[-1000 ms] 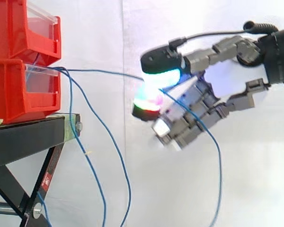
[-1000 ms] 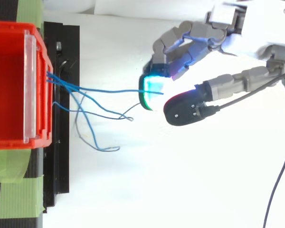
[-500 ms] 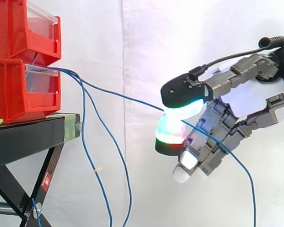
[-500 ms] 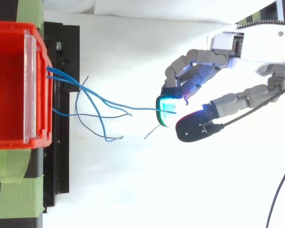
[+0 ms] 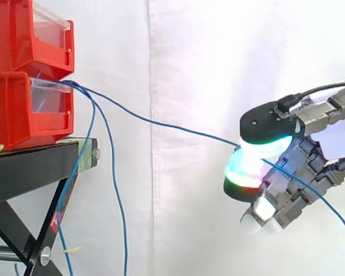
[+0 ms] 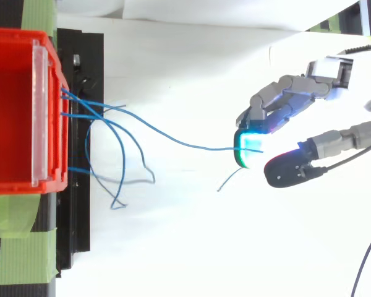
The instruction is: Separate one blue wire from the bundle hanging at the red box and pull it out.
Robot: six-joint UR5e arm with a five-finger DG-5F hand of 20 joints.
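- At 3 o'clock in the side view, the robot hand [image 5: 270, 123] is closed in a pinch. Its thumb and one glowing fingertip squeeze one blue wire [image 5: 178, 127], and the other fingers curl under.
- From the pinch, the blue wire [image 6: 198, 147] goes up toward 10 o'clock in an almost straight line. It reaches the red box [image 5: 11, 121], and runs over the box's clear front and on inside.
- A loose bit of the same wire hangs out behind the robot hand, toward 5 o'clock.
- The rest of the bundle [image 5: 122, 201] hangs from the box toward 6 o'clock, well apart from the pinched wire.
- I think picking one wire out is done. The pulling step is going on, and the wire is not out of the box yet.
- The next move should pull away from the box, toward 3 o'clock.
- The pinch must stay tight, because a wire this thin could slip.
- The other wires should stay hanging and not come along.
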